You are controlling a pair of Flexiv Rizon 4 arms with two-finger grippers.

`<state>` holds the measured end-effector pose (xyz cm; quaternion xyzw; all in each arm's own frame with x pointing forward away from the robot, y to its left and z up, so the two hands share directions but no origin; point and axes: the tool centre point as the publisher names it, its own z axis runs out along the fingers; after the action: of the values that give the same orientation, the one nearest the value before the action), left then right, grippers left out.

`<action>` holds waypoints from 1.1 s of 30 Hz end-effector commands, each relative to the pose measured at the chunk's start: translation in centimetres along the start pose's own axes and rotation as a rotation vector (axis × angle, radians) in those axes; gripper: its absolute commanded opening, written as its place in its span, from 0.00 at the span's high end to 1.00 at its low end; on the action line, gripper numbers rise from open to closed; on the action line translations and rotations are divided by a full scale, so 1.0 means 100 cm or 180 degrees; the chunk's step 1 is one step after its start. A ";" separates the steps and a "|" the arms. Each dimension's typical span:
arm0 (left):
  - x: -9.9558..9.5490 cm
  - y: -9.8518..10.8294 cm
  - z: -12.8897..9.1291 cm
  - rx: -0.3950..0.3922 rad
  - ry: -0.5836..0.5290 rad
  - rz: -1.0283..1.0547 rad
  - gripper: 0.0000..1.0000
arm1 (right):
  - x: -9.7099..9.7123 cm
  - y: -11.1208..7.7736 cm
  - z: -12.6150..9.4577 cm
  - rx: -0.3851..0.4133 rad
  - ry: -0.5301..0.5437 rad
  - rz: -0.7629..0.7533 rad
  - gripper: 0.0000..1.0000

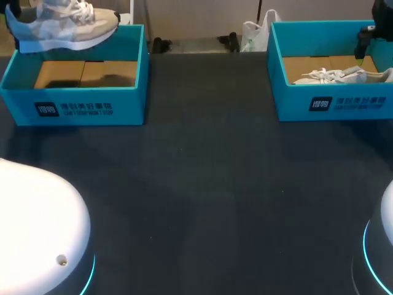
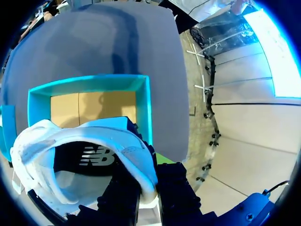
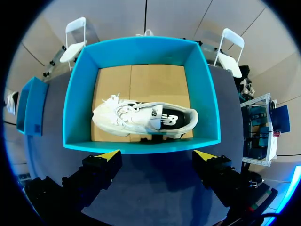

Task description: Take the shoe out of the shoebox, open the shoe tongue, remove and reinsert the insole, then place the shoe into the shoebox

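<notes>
Dark worktop (image 1: 202, 184) comes first, low in the frame. Past it, at the upper left, sits the left box (image 1: 73, 107). It is blue with a brown floor, and nothing lies in it. The left shoe (image 1: 67, 24) hangs in the air just above that box, at the top left corner of the frame. So the first job looks done for this shoe: it is out of its box.

The left tool (image 2: 148, 195) pinches the back rim of the shoe, with a finger on each side of it. Looking down into the shoe, I can see the dark insole (image 2: 94, 157) with its white mark lying in place. So I think three jobs are yet to do: opening the tongue, taking the insole out and putting it back, and setting the shoe in the box again.

At the upper right sits the right box (image 1: 331, 104), and the right shoe (image 1: 341, 75) lies inside it. The right tool (image 3: 157, 155) hangs over that box with its fingers spread wide, touching nothing. That shoe has not been picked up.
</notes>
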<state>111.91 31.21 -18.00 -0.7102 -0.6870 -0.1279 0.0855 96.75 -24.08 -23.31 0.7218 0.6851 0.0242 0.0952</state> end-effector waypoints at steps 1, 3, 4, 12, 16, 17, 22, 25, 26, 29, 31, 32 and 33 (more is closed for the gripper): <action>0.003 -0.022 -0.010 -0.0163 -0.0018 -0.0027 1.00 | 0.000 0.001 0.000 0.0003 0.0003 0.0001 0.00; 0.003 -0.029 -0.014 -0.0177 -0.0012 -0.0076 1.00 | 0.000 0.001 0.000 0.0003 0.0003 0.0001 0.00; 0.003 -0.033 -0.017 -0.0191 -0.0031 -0.0083 1.00 | 0.000 0.001 0.000 0.0003 0.0003 0.0001 0.00; -0.008 -0.056 -0.031 -0.0154 -0.0015 -0.0114 1.00 | 0.000 0.001 0.000 0.0003 0.0003 0.0001 0.00; -0.021 -0.072 -0.036 -0.0128 -0.0008 -0.0109 1.00 | 0.000 0.001 0.000 0.0003 0.0003 0.0001 0.00; -0.028 -0.079 -0.037 -0.0112 -0.0004 -0.0108 1.00 | 0.000 0.001 0.000 0.0003 0.0003 0.0001 0.00; -0.045 -0.100 -0.041 -0.0086 0.0008 -0.0077 1.00 | 0.000 0.001 0.000 0.0003 0.0003 0.0001 0.00; -0.054 -0.114 -0.046 -0.0082 0.0002 -0.0057 1.00 | 0.000 0.001 0.000 0.0003 0.0003 0.0001 0.00; -0.057 -0.119 -0.047 -0.0085 0.0002 -0.0056 1.00 | 0.000 0.001 0.000 0.0003 0.0003 0.0001 0.00; -0.066 -0.132 -0.052 -0.0094 0.0003 -0.0059 1.00 | 0.000 0.001 0.000 0.0003 0.0003 0.0001 0.00; -0.072 -0.141 -0.055 -0.0097 -0.0004 -0.0058 1.00 | 0.000 0.001 0.000 0.0003 0.0003 0.0001 0.00; -0.076 -0.145 -0.056 -0.0097 -0.0009 -0.0059 1.00 | 0.000 0.001 0.000 0.0003 0.0003 0.0001 0.00; -0.079 -0.149 -0.058 -0.0095 -0.0013 -0.0059 1.00 | 0.000 0.001 0.000 0.0003 0.0003 0.0001 0.00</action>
<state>98.47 23.38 -16.15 -0.7034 -0.6956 -0.1114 0.0942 96.75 -24.08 -23.31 0.7218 0.6851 0.0241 0.0952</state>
